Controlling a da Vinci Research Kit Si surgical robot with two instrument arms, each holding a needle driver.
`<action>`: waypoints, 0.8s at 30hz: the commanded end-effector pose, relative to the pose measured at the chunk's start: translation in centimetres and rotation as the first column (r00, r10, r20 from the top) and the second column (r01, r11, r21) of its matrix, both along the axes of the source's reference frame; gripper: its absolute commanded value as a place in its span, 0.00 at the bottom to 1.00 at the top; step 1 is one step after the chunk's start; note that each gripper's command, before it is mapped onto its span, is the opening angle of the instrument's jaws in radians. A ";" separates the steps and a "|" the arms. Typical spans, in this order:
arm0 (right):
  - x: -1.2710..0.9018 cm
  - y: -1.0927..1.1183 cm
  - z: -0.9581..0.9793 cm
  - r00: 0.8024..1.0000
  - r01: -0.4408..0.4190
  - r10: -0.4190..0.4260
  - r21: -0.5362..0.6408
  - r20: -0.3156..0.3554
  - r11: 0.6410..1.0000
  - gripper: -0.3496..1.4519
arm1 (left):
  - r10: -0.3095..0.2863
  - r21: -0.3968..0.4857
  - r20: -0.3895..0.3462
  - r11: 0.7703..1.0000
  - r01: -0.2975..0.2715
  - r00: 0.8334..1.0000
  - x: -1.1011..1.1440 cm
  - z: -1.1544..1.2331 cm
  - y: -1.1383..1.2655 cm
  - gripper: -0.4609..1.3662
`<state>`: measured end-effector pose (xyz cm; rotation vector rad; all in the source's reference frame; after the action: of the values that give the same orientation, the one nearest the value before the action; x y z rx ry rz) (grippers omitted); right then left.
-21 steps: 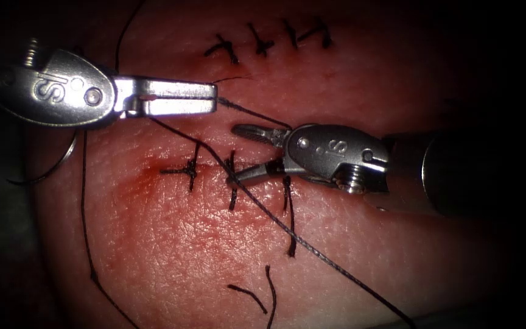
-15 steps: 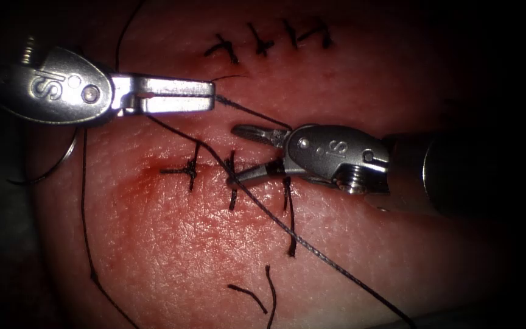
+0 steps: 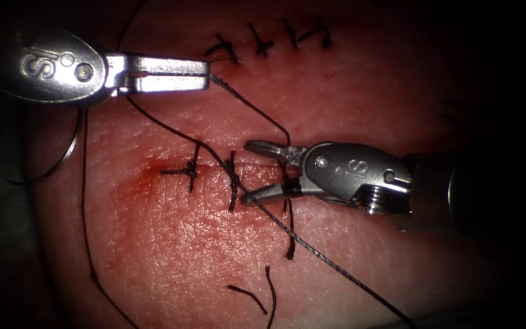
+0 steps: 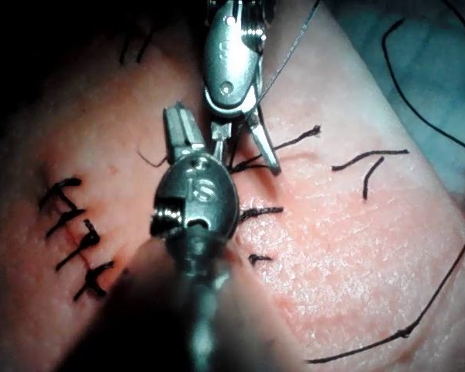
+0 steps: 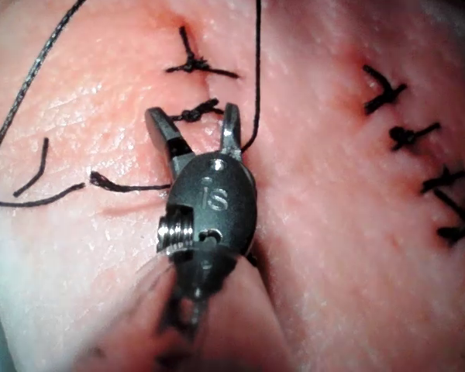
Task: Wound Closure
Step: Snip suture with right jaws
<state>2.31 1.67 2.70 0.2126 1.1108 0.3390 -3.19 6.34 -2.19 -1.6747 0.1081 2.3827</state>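
**Endoscope view.** The left claw is pressed shut on the thread, nipping it right at the tip. It sits up and to the left of the cut. From there the strand bows down to the right claw, which stands spread wide over the stitches and grips nothing. A second, longer run of thread crosses its lower jaw and slants away down to the right. The needle lies as a thin arc at the left edge of the tissue, well left of the cut and held by neither tool. I cannot tell whether its point sits in the tissue. Red fluid stains the skin around the leftmost stitch. An upper row of stitches sits above, and two cut ends of thread lie below.

**Left wrist view.** Looking along the shaft, the left claw is closed, with a short whisker of thread beside it. Just beyond it hangs the right claw, its jaws splayed over the dark stitches.

**Right wrist view.** The right claw is seen from behind, wide apart and straddling a stitch. One strand of thread drops just beside one jaw, and neither jaw clamps it.
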 end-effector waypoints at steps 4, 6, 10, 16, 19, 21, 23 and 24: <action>-0.12 -0.05 -0.05 1.000 0.007 -0.007 0.001 -0.006 1.000 0.61 | 0.005 -0.004 -0.002 1.000 -0.005 1.000 0.03 -0.05 0.05 0.06; -0.17 -0.05 -0.06 1.000 -0.010 0.010 0.002 -0.005 1.000 0.61 | 0.005 -0.005 0.000 1.000 -0.005 1.000 0.04 -0.08 0.06 0.06; -0.28 -0.01 -0.07 0.999 -0.043 0.043 -0.001 -0.008 0.999 0.61 | 0.005 -0.010 0.001 1.000 -0.005 1.000 0.04 -0.14 0.09 0.06; -0.39 0.05 -0.02 0.993 -0.121 0.121 -0.011 -0.001 0.993 0.62 | 0.008 -0.016 -0.002 1.000 -0.008 1.000 0.03 -0.23 0.10 0.06; -0.35 0.08 0.05 0.990 -0.142 0.143 -0.020 0.006 0.990 0.61 | 0.008 -0.017 -0.003 1.000 -0.008 1.000 0.03 -0.26 0.10 0.06; -0.34 0.10 0.09 0.989 -0.149 0.150 -0.024 0.008 0.988 0.61 | 0.008 -0.015 -0.003 1.000 -0.008 1.000 0.03 -0.27 0.10 0.06; -0.29 0.12 0.14 0.986 -0.166 0.166 -0.032 0.006 0.986 0.63 | 0.009 -0.019 -0.005 1.000 -0.009 1.000 0.02 -0.28 0.10 0.06; -0.27 0.12 0.16 0.985 -0.172 0.172 -0.029 0.008 0.985 0.63 | 0.009 -0.019 -0.006 1.000 -0.009 1.000 0.02 -0.28 0.10 0.06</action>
<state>2.08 1.80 2.89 0.0839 1.1242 0.4800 -3.17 6.43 -2.47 -1.6785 0.1315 2.3966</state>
